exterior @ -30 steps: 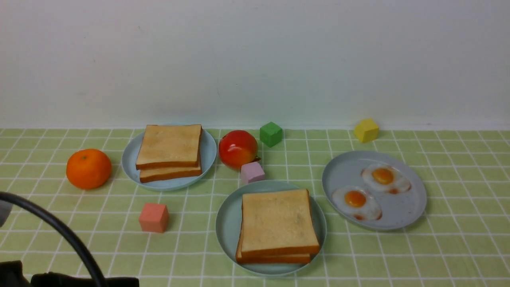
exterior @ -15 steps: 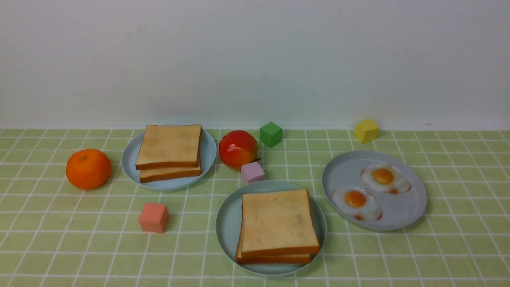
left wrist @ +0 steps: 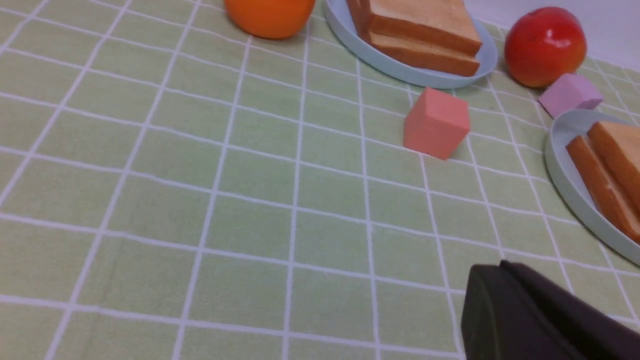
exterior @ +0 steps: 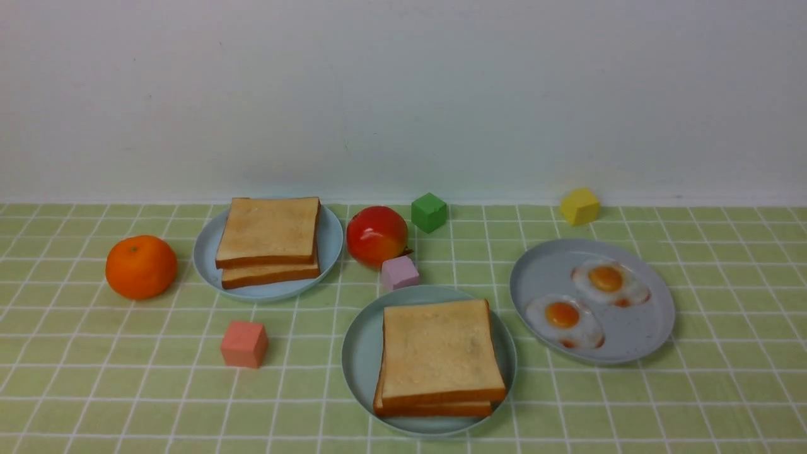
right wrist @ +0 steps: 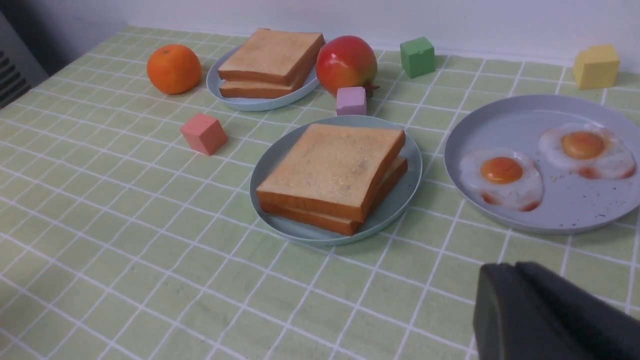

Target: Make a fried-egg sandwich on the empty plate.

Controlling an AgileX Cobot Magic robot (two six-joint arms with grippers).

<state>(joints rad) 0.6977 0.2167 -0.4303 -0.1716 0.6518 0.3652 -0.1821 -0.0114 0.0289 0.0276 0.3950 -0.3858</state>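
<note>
On green plate [exterior: 362,369]: two toasts [exterior: 441,350]
Grey plate [exterior: 643,334]: two eggs [exterior: 563,318]
Left claw [left wrist: 500,267]: closed
Right claw [right wrist: 506,270]: closed

Legible text — none. Plates, toast, fruit, blocks, cloth, wall: no lettering, numbers, brands or signs readable on any, at any clock position.

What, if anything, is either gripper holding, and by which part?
Nothing shows held: neither the left gripper nor the right gripper has anything at its fingertips.
</note>
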